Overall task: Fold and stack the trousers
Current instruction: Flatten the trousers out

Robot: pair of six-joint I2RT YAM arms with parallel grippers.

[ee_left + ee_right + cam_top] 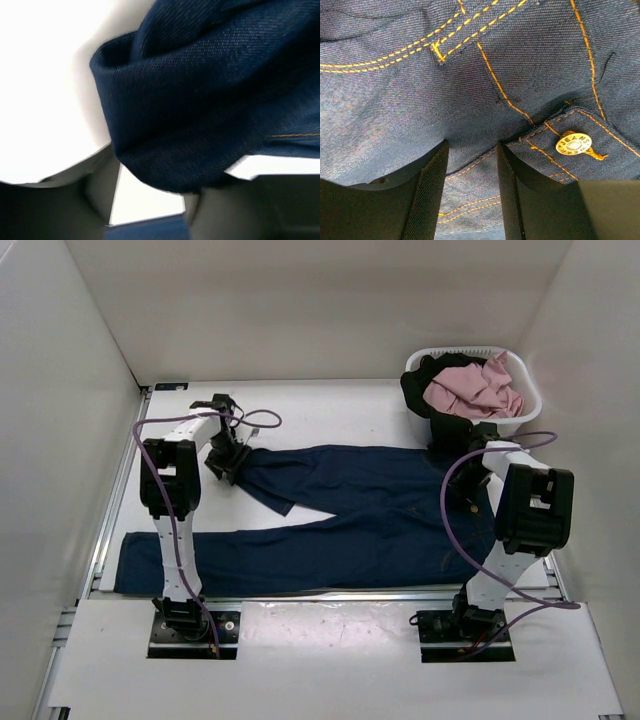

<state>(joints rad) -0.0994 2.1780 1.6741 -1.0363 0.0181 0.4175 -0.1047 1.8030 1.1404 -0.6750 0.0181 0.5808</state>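
Observation:
The trousers [360, 515], dark navy jeans, lie flat across the table with the waist at the right and both legs running left. The far leg is shorter and ends at my left gripper [228, 458]. In the left wrist view that leg's folded hem [200, 100] bulges down between the fingers [100, 185], which stand apart with white table showing between them; the left gripper [150, 187] is open. My right gripper [470, 482] is down on the waist. Its jaws [471, 147] are open and pressed into the denim beside a brass button [574, 144].
A white laundry basket [528, 390] stands at the back right holding a pink garment [470, 390] and a black garment [420, 385] that hangs over its rim. White walls close in the table on three sides. The near leg's hem [125, 565] lies by the left rail.

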